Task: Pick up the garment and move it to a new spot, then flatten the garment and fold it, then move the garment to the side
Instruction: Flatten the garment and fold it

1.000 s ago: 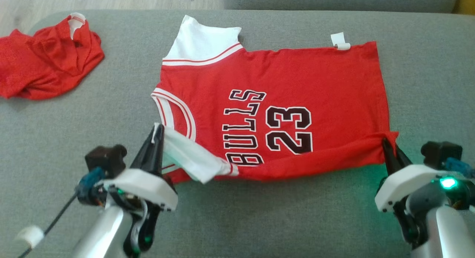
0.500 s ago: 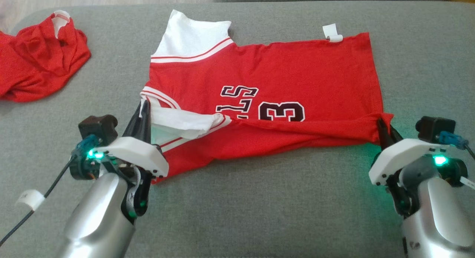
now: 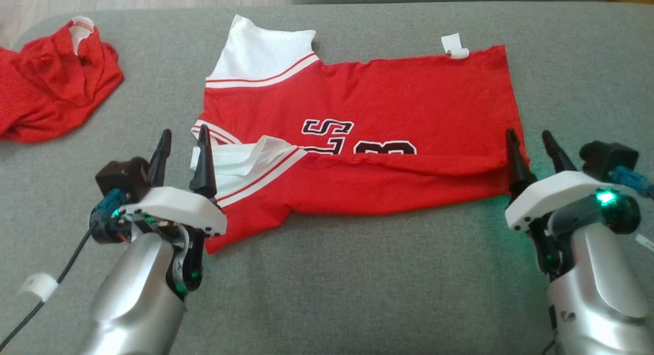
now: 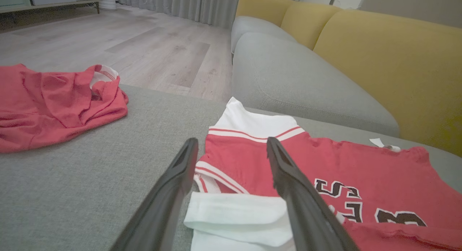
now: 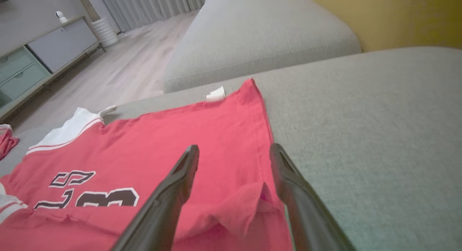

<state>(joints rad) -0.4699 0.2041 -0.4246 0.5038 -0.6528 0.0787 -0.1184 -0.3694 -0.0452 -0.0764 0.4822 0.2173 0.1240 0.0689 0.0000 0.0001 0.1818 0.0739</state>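
Red, white-trimmed basketball jersey, near edge folded over, on grey fabric cushion; left gripper and right gripper both spread apart.

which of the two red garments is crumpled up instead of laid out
The plain red garment at the far left, bunched in a heap. The red jersey with black lettering lies spread flat, its near edge folded over.

The left gripper stands with its two dark fingers spread wide, tips pointing forward and up from a white wrist housing on a silver forearm. The right gripper mirrors it, jaws equally parted, a green light glowing just behind them.
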